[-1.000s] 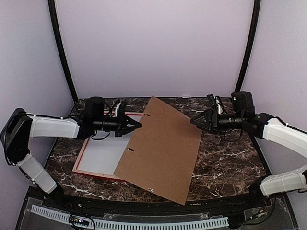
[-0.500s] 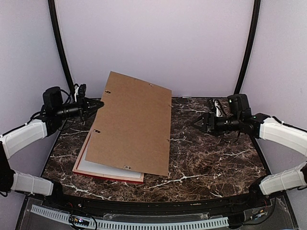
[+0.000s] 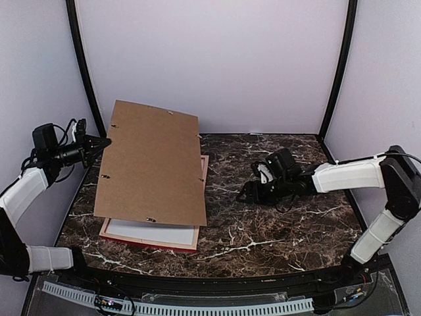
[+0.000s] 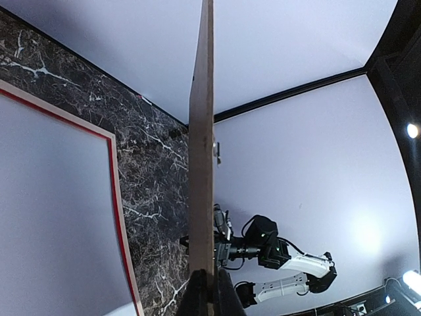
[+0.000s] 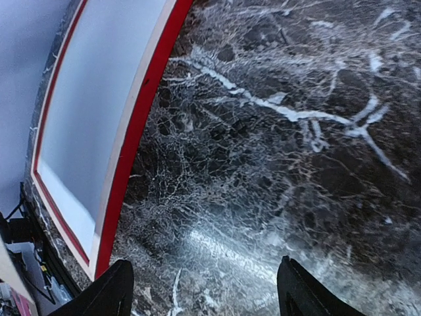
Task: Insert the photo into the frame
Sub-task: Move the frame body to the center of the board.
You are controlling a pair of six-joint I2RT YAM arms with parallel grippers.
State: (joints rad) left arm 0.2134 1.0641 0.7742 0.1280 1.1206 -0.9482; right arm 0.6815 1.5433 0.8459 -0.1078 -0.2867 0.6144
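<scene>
looks light and floppy, best pinched at a margin (photo likely the white sheet in the frame at 8 o'clock), with left gripper clamped on the board, right gripper agape, empty.

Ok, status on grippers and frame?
Left fingers shut on brown board, held above frame. Right fingers open, empty. Frame flat, white sheet inside.

My left gripper is clamped on the brown board, which runs edge-on straight ahead. Left of it, the frame lies on the marble table; the right arm shows beyond, to the right.
</scene>
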